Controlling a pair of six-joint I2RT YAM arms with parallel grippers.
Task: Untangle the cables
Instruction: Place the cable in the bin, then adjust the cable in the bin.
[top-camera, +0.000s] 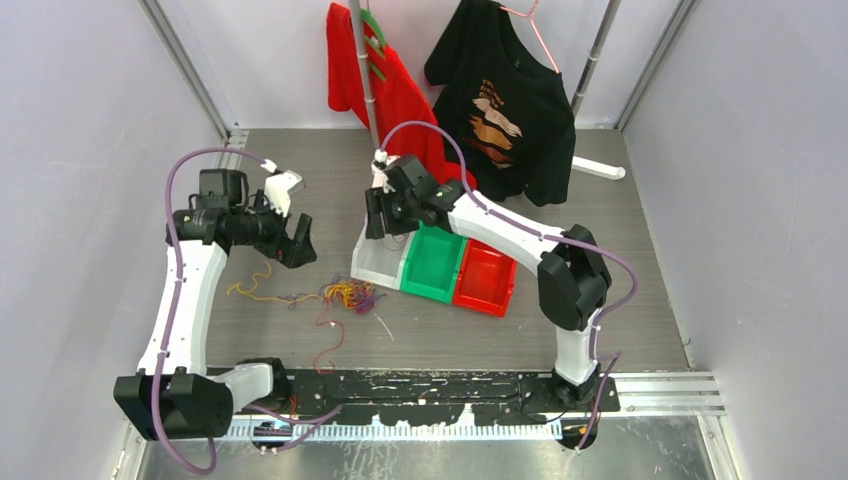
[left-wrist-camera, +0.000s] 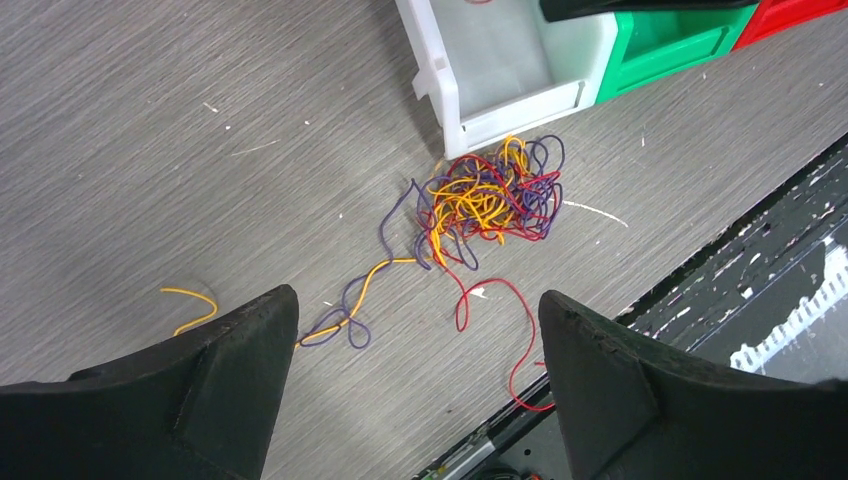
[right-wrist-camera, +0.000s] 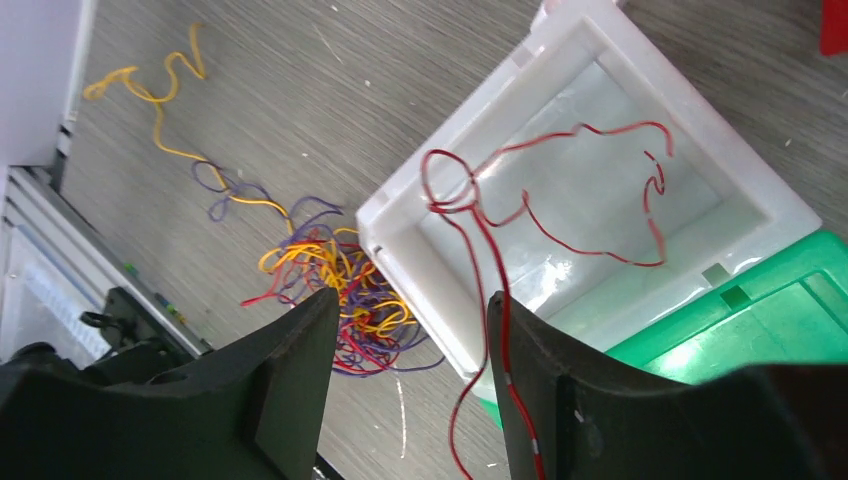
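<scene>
Quick rundown of the counter (top-camera: 620, 280). There are three bins in a row about mid-counter: one white bin (right-wrist-camera: 475, 120), one green bin (top-camera: 432, 265) and one red bin (top-camera: 485, 280), with white nearest the left edge. Two shirts hang at the far edge, a red shirt (top-camera: 400, 90) and a black shirt (top-camera: 510, 110).

Most of the cables are in a single tangle (left-wrist-camera: 490, 200) of red, yellow and purple. It sits right by the white bin's near corner, left of centre in the near half of the counter. Honestly can't count the strands in there, they're too knotted. The clump itself is roundish, so it has no real long axis, but it has tails:
- a yellow-and-purple trail (left-wrist-camera: 350, 300) runs out toward the left edge, roughly along the near edge
- a red tail (left-wrist-camera: 527, 330) loops off toward the near edge
- the yellow end of that first trail lies further toward the left edge

One more red cable (right-wrist-camera: 655, 230) is separate from all that. It's sprawled in loose bends across the floor of the white bin, and part of it rises to the right hand.

The left hand (left-wrist-camera: 417, 298) hangs over the counter to the left of the tangle and a little beyond it, fingers spread wide with nothing between them. The right hand (right-wrist-camera: 412, 298) hovers over the white bin's far part with its fingers apart too. The red cable's raised part runs along the inside of one finger (right-wrist-camera: 540, 400), not pinched.
</scene>
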